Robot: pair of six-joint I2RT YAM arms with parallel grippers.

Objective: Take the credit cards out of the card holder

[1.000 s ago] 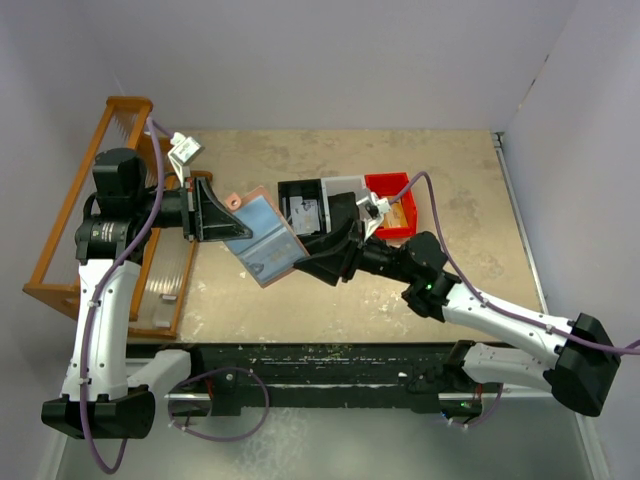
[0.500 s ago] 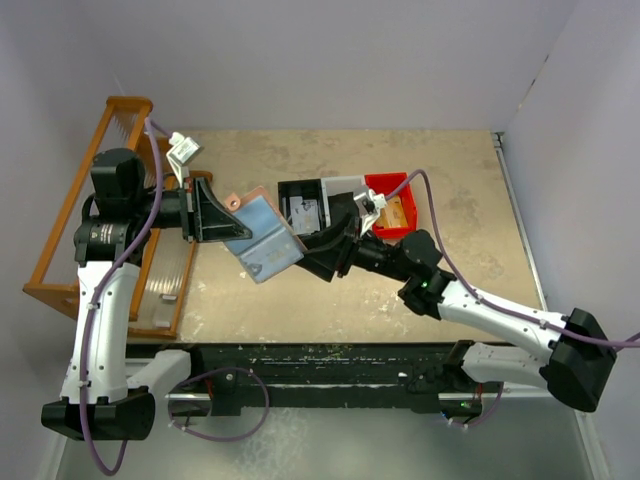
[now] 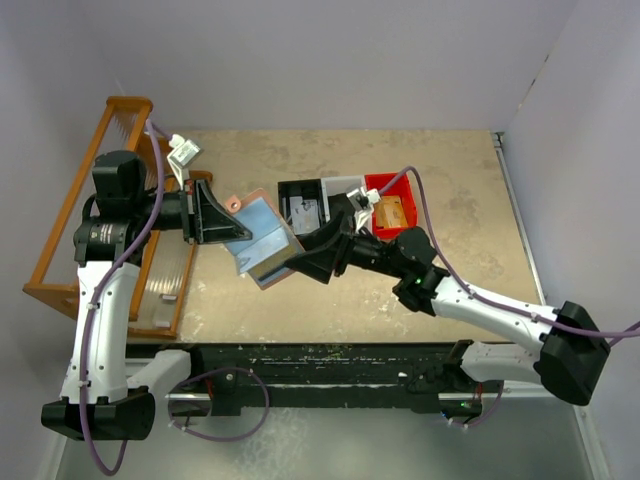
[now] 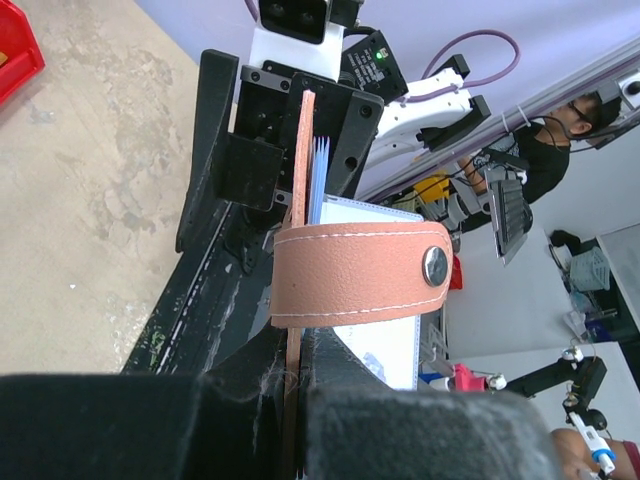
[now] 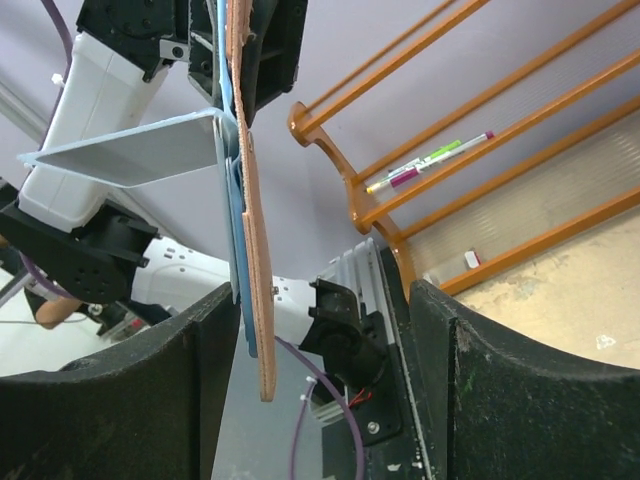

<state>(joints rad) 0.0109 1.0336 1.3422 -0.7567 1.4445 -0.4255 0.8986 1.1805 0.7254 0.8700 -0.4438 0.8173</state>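
Note:
My left gripper point(image 3: 235, 232) is shut on one pink cover of the card holder point(image 3: 262, 238) and holds it above the table, spread open, light blue lining up. In the left wrist view the holder point(image 4: 300, 200) stands edge-on, its snap strap point(image 4: 355, 275) across the front, the cover pinched at my left gripper point(image 4: 292, 375). My right gripper point(image 3: 298, 262) is open at the holder's lower right edge. In the right wrist view that edge point(image 5: 255, 300) hangs between the fingers point(image 5: 130, 400), near the left one. A tan-orange credit card point(image 3: 389, 212) lies in the red bin point(image 3: 408, 190).
A black bin point(image 3: 300, 200) and a white bin point(image 3: 345, 184) stand left of the red one, just behind my right arm. A wooden rack point(image 3: 70, 225) runs along the table's left edge, with pens point(image 5: 430, 160) behind it.
My right gripper has moved slightly left at the holder and opened wider, so the holder's edge now sits between its fingers. The left arm has held still.

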